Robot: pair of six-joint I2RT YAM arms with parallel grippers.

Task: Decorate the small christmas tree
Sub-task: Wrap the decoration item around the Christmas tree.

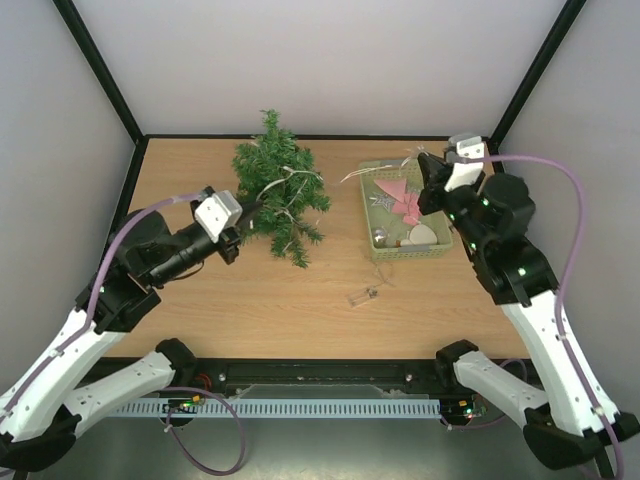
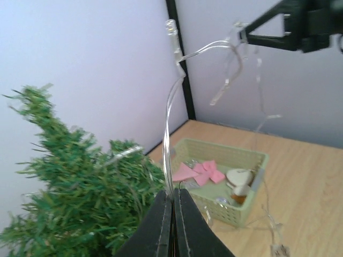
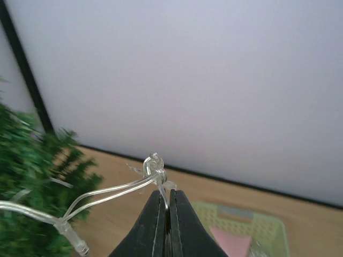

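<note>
The small christmas tree (image 1: 278, 190) lies on the wooden table left of centre, a clear light string (image 1: 283, 186) draped over its branches. My left gripper (image 1: 248, 212) sits at the tree's near-left side, shut on the light string (image 2: 169, 123), which rises from the gripper (image 2: 172, 196) and arcs over to the right one. My right gripper (image 1: 427, 162) hovers above the pale green basket (image 1: 412, 254), shut on a knotted loop of the light string (image 3: 155, 169) just above the gripper (image 3: 166, 193). The tree (image 2: 69, 198) fills the left wrist view's lower left.
The basket (image 2: 256, 158) holds a pink bow (image 2: 202, 171), a white heart shape (image 1: 424, 234) and small ornaments. A small clear piece (image 1: 363, 295) lies on the table in front of the basket. Black frame posts stand at both back corners.
</note>
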